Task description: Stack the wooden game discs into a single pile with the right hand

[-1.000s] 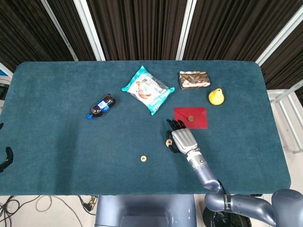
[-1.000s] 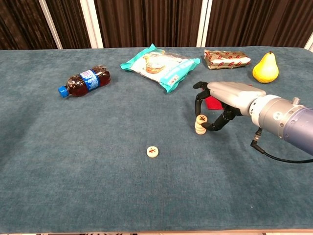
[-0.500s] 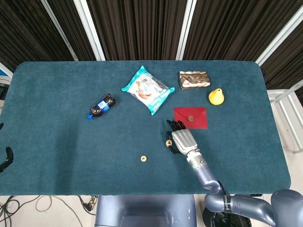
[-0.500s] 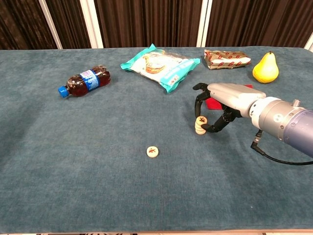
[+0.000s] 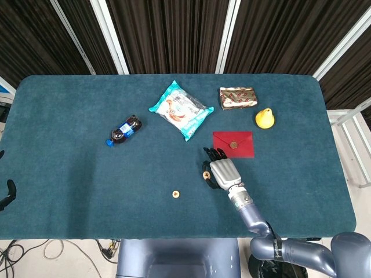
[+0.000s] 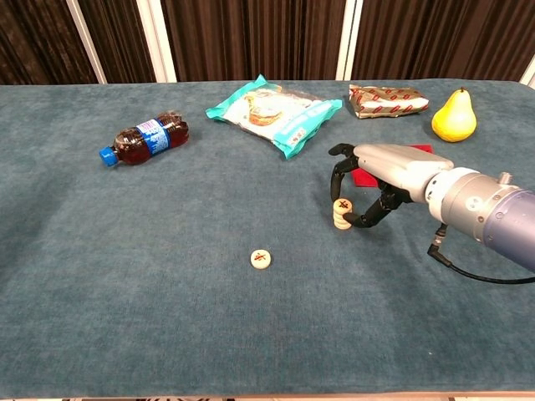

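1. Stack of wooden discs (image 6: pixel 342 214) stands right of the worktop's (image 6: pixel 125 276) middle, nearer the front edge than the back.
2. The right hand (image 6: pixel 380 180) arches over the stack, its dark fingers (image 6: pixel 337 171) curled down around the top disc; whether they actually pinch it cannot be told.
3. A single disc (image 6: pixel 262 259) lies apart, toward the front edge and left of the stack, with bare cloth all around it.
4. Just behind the hand lies a red envelope (image 5: pixel 233 143); a pear (image 6: pixel 454 116) and a foil packet (image 6: pixel 388 100) sit near the back right corner.
5. A snack bag (image 6: pixel 276 112) and a bottle (image 6: pixel 144 138) lie toward the back, left of the hand.
6. The left hand is partly in sight at the far left.
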